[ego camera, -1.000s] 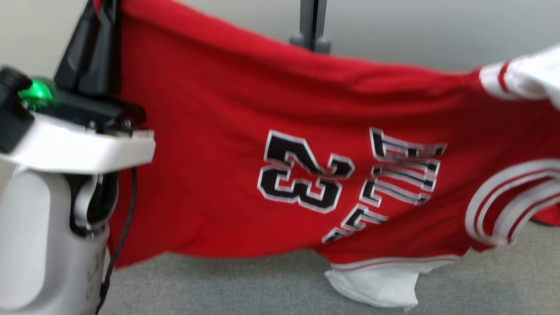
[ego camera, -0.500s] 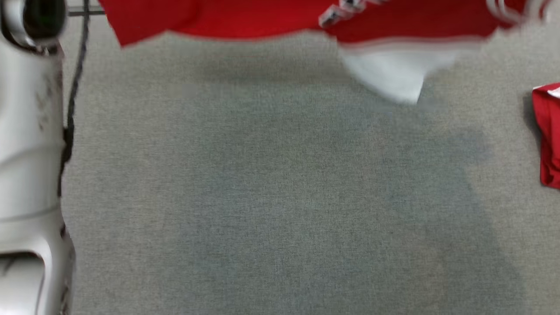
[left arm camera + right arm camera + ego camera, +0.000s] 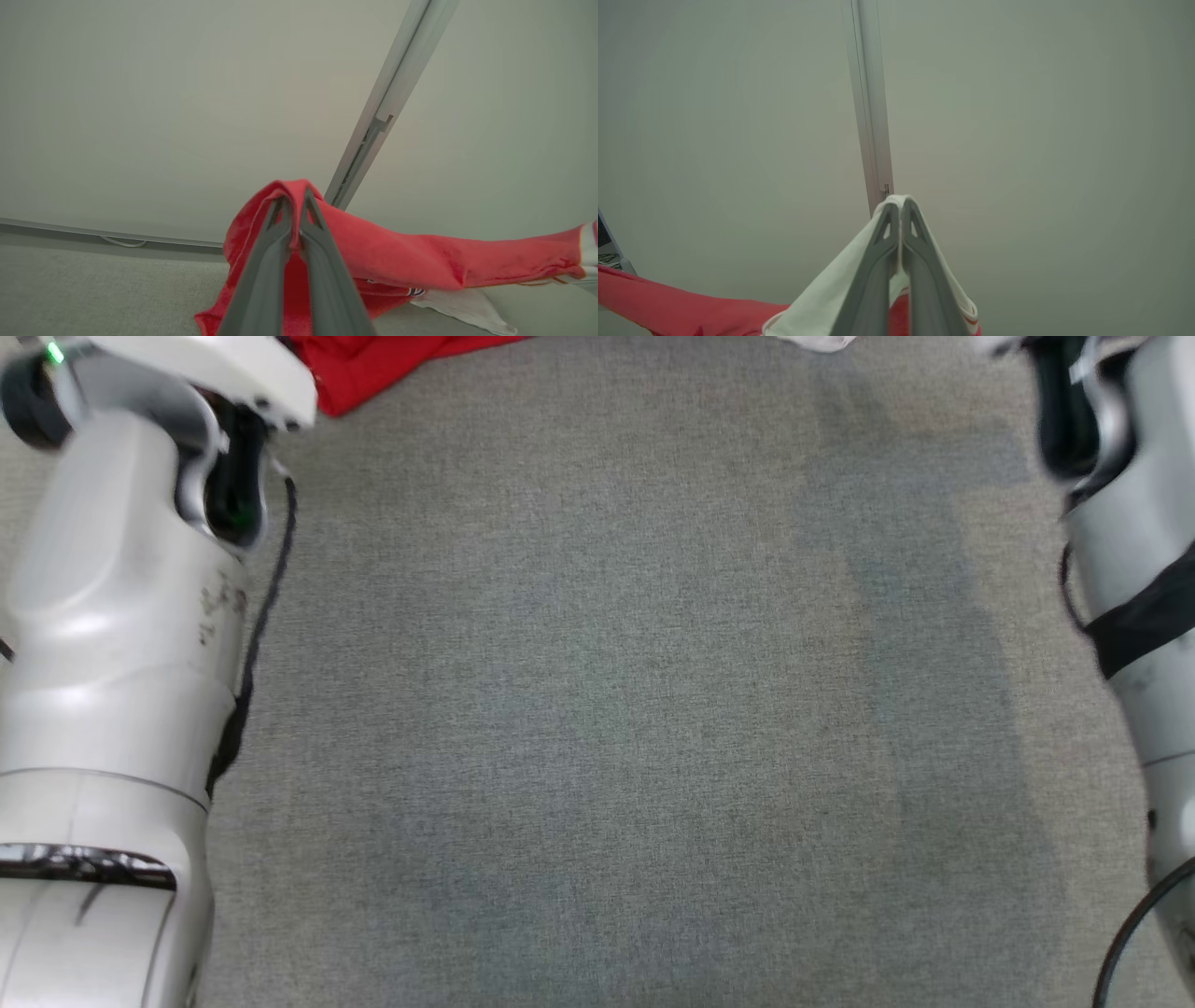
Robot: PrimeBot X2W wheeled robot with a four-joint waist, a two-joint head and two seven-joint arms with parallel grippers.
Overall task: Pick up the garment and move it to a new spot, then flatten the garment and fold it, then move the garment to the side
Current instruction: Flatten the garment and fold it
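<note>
Left wrist view: red white-trimmed garment (image 3: 420, 261), seemingly taut

The garment (image 3: 411, 259) is soft matt cloth, the floor (image 3: 607, 709) rough grey carpet, the left forearm (image 3: 103, 616) glossy plastic.

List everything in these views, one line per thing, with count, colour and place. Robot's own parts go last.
garment: one, red with white trim, strung between the two hands, lower part reaching the surface
surface: one, grey fabric, under the robot
wall: one, pale grey, behind the garment
rail: one, light grey, running up the wall
left forearm: one, pale grey, left edge of the head view
right forearm: one, pale grey, right edge of the head view
left hand: one, dark fingers, shut on red cloth
right hand: one, dark fingers, shut on white cloth
</note>
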